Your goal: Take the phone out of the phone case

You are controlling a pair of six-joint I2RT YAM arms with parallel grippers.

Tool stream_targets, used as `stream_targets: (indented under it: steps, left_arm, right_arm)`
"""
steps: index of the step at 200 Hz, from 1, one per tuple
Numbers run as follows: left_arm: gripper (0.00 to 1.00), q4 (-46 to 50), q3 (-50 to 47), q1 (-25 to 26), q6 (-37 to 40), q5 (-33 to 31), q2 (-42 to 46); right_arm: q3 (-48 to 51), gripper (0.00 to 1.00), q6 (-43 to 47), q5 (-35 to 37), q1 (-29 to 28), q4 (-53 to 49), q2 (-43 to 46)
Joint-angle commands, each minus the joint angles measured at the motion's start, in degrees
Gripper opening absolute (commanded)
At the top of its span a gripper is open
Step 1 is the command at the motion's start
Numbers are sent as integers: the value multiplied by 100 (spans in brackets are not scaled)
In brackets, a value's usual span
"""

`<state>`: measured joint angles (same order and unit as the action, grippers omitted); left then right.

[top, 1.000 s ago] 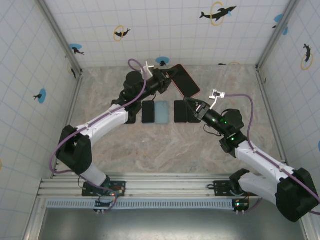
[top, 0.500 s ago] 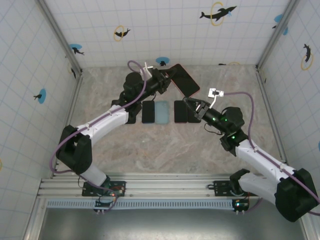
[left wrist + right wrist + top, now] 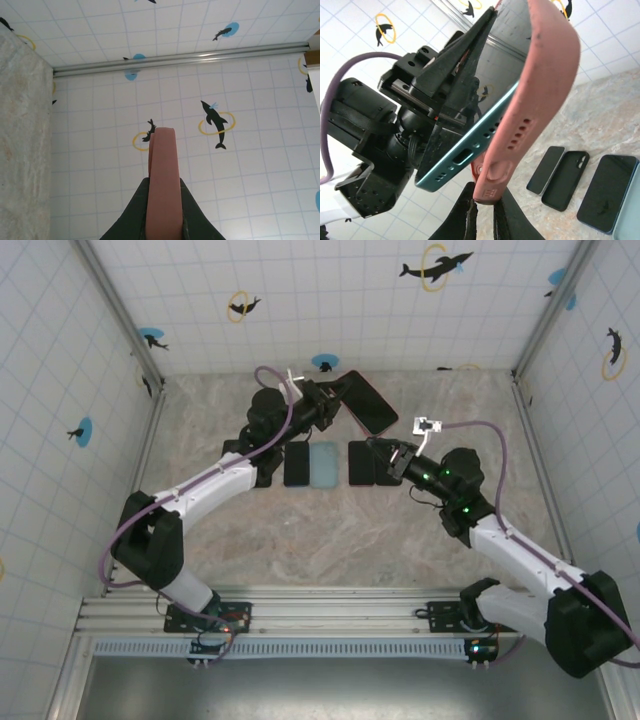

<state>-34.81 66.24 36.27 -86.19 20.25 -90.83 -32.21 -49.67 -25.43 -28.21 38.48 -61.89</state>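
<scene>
While the phone point(image 3: 470, 152) is held up over the far middle of the table point(image 3: 330, 530), its lower end stands peeled out of the pink case point(image 3: 547, 75). The right end effector point(image 3: 482, 202) pinches the case's bottom corner. The left end effector point(image 3: 164, 192) clamps the opposite end, seemingly case and phone together. A row of handsets point(image 3: 322, 464) lies beneath.

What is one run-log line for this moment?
left gripper: shut on teal-edged phone | right gripper: shut on corner of pink rubbery case | progress: bottom end peeled off
</scene>
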Motion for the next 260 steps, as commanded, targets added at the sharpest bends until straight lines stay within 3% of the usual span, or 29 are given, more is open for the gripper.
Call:
stream_targets:
  steps: [1,30,66,101,130,158,197,225,260]
  left_arm:
    - [0,-419,87,245,-294,745,623]
    - [0,142,104,188,296,767,663]
    - [0,625,41,-108,1350,953,681]
    - [1,855,331,-388,3008,1964,660]
    - [0,2339,1011,-422,4938,2847,563]
    - [0,2533,960,-481,5856,3490,752]
    - [0,3070,778,-489,7473,3751,1202]
    - [0,3465,519,-491,8448,3732,1568]
    - [0,3939,586,-492,8830,3925,1579]
  right_arm:
    - [349,6,-66,480,198,-438,-269]
    - [177,14,167,397,200,-495,-11]
    - [-82,39,1151,-146,341,-1236,406]
    - [-388,60,2977,-1151,649,-2710,628]
    - [-720,60,4214,-2137,1000,-3573,609]
    - [-1143,59,5657,-2614,1062,-4657,223]
    - [-1844,57,7003,-3353,830,-5564,-343]
    - [-1942,58,7652,-2891,427,-5675,-417]
    - [-2290,57,7989,-2825,92,-5815,-728]
